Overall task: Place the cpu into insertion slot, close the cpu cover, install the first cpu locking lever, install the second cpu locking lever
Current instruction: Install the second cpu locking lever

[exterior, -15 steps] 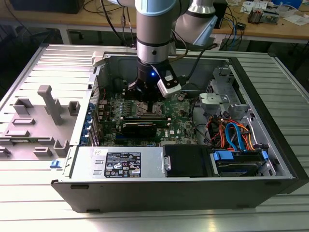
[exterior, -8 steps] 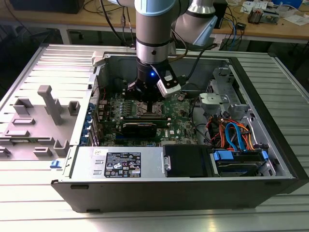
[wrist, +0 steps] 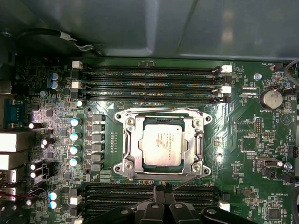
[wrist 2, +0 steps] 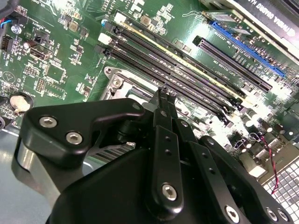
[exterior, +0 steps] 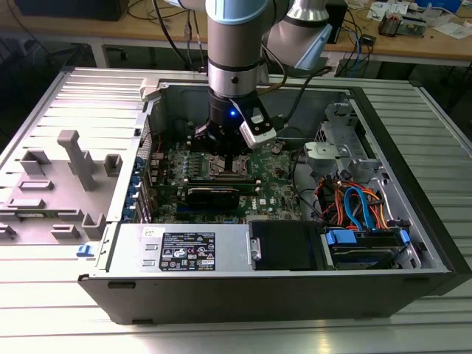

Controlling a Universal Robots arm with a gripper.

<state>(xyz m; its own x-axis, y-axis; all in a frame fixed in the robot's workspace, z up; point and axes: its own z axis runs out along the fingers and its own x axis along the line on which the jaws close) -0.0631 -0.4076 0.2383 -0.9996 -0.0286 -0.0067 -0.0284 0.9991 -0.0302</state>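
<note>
Silver-grey cpu (wrist: pixel 162 145) lies flat in the insertion slot (wrist: pixel 125 140); gripper (wrist: pixel 164 190) looks closed, seemingly empty.

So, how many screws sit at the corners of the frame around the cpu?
4 screws, one at each corner of the frame around the cpu; none looks hidden.

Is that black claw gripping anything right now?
It cannot be told. The gripper sits just beside the silvery square cpu cover, near a thin lever.
</note>
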